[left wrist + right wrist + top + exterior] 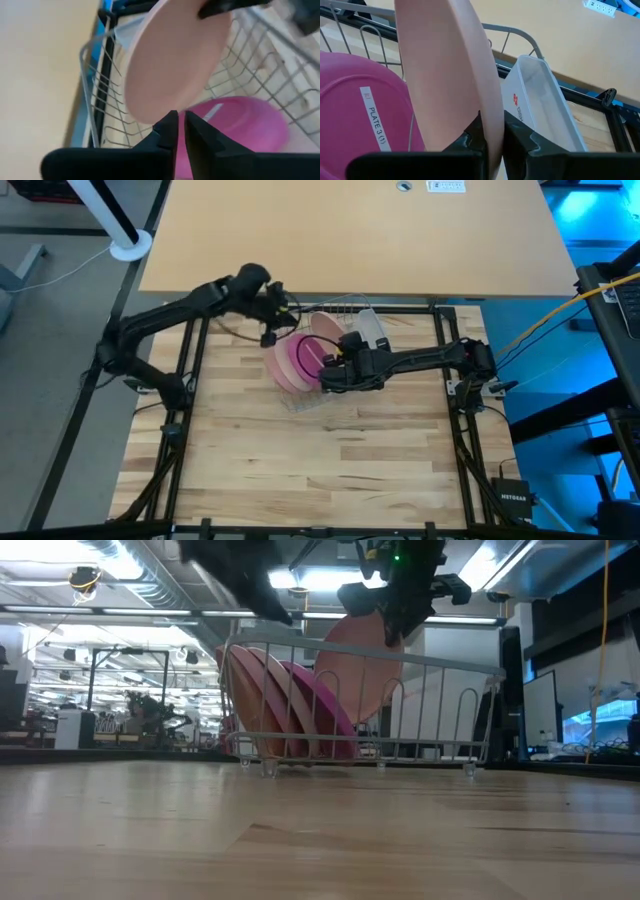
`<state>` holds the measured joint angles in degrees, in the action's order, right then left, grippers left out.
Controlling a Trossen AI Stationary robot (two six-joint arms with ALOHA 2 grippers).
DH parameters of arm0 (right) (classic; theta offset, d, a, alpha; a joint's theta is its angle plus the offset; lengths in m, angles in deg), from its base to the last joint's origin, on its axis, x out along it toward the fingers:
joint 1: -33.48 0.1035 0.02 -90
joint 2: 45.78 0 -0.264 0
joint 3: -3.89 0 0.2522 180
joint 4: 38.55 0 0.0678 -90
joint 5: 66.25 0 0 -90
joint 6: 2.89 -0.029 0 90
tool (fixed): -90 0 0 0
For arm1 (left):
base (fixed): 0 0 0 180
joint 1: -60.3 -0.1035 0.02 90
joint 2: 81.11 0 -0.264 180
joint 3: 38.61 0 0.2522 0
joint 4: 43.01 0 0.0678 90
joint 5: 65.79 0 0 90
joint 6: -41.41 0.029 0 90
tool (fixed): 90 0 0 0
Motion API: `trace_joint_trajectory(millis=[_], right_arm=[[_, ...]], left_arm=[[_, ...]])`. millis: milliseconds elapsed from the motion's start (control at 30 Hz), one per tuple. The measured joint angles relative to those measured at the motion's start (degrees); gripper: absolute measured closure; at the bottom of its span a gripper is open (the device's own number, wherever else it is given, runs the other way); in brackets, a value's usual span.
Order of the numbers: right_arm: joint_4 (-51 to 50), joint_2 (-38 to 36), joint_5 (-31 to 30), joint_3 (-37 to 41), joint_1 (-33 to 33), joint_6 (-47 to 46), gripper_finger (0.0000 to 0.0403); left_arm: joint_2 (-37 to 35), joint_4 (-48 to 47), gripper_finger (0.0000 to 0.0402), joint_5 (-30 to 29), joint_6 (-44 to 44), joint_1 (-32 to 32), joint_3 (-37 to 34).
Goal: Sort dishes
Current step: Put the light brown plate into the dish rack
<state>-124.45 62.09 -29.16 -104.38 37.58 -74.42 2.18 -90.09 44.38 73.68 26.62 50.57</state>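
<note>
Wire rack [335, 330] at the far middle of the wooden table [300, 460], serving as the reference landmark. Right gripper [492, 135] reaches over the rack from its right side, its two fingers clamped on the upper edge of the pale peach plate [450, 75]; the plate is held edge-on and tilted, raised above the rack's top wire in the low view [360, 660]. Left gripper [177, 132] hangs above the rack's far left corner, its fingers drawn together with only a thin gap and nothing between them; the tips sit just below the peach plate's rim [170, 65] in the left wrist view, and whether they touch it cannot be told. Magenta plate [300, 360] stands on edge in the slots at the rack's left end, bearing a white label that reads "PLATE 3 (1)" [375, 120]. Two pink plates stand on edge just beside the magenta one, on its outer side, nearest the rack's left end wall. Clear plastic tub [545, 105] lies inside the rack at its right side, just beside the held peach plate.
</note>
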Motion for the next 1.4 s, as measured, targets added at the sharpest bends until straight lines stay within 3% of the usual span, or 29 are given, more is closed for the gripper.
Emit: trace_joint_trajectory(millis=[233, 433, 900, 1400], right_arm=[[1.14, 0.0, 0.51, 0.01, 0.02, -0.01, 0.0365], [1.99, 0.0, 0.49, 0.01, 0.04, 0.04, 0.0365], [3.68, 0.02, 0.69, 0.01, 0.07, 0.02, 0.0365], [4.53, 0.02, 0.08, 0.01, 0.07, 2.97, 0.0365]], left_arm=[[9.94, 2.73, 0.04, 5.95, 1.56, -5.64, 0.0], [13.04, 2.91, 0.04, 13.3, 2.41, -7.6, -0.04], [13.04, 12.26, 0.0401, 14.29, 3.72, -6.96, -0.04], [13.04, 3.66, 0.0401, 14.2, 6.3, -7.14, -0.04]])
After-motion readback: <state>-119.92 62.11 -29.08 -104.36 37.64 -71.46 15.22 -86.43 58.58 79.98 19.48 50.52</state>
